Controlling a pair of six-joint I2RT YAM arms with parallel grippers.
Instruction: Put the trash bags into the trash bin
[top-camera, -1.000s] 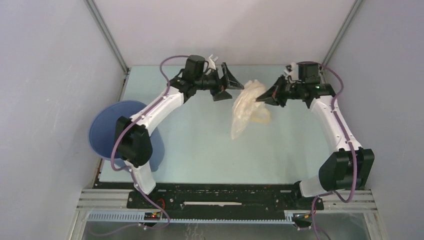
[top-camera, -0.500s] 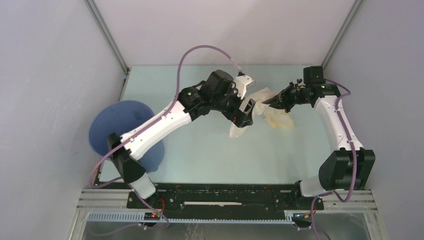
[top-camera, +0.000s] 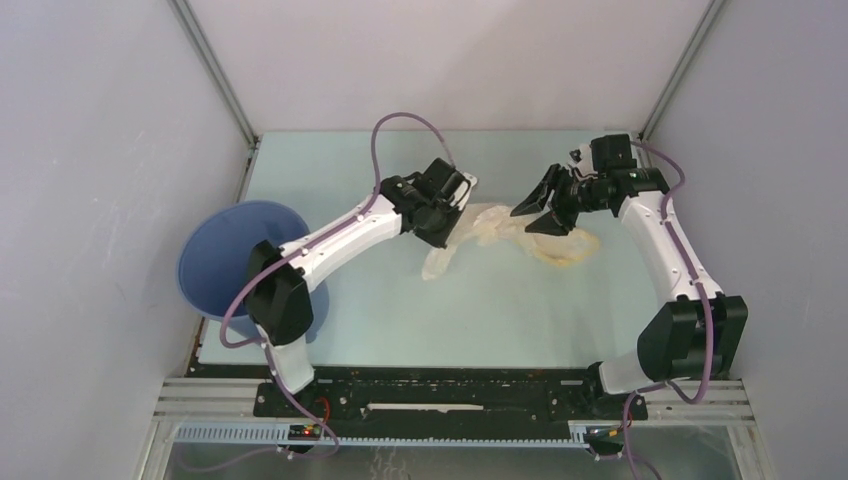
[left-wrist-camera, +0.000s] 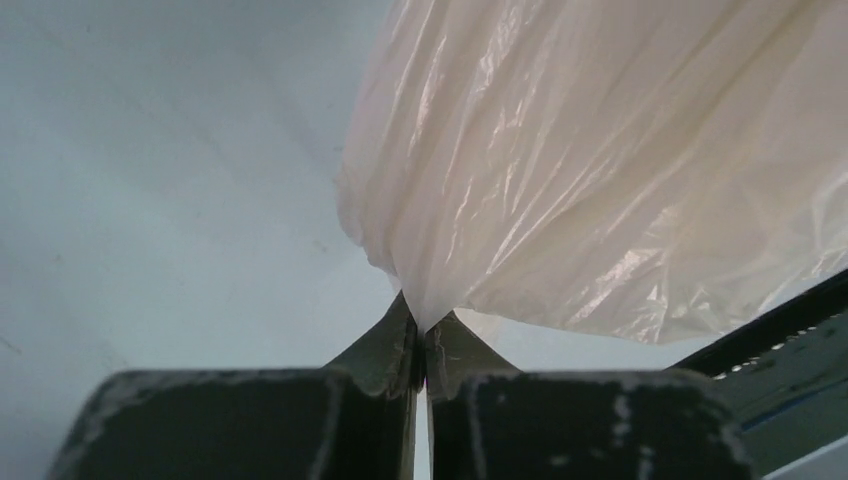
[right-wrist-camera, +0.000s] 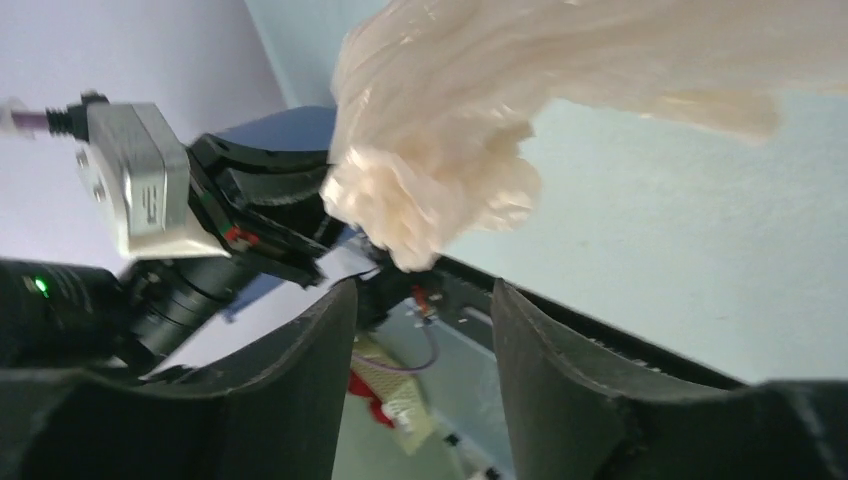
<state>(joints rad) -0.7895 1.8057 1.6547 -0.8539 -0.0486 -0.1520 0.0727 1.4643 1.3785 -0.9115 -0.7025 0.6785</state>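
The trash bag (top-camera: 505, 226), a wrinkled cream film with a yellowish rim, lies stretched across the middle of the table. My left gripper (top-camera: 447, 232) is shut on its left part; in the left wrist view the fingertips (left-wrist-camera: 422, 325) pinch a fold of the bag (left-wrist-camera: 600, 170). My right gripper (top-camera: 532, 212) stands open just above the bag's right part, with nothing between its fingers. In the right wrist view the crumpled bag (right-wrist-camera: 450, 150) hangs just beyond the open gripper (right-wrist-camera: 425, 290). The trash bin (top-camera: 225, 250), a blue bucket, stands at the table's left edge, partly hidden by my left arm.
Grey walls enclose the table on the left, back and right. My left arm (top-camera: 330, 235) reaches across from the bin side. The black base rail (top-camera: 440, 390) runs along the near edge.
My left gripper swung in and down and closed on the bag. My right gripper opened and let go of the bag, which now trails on the table.
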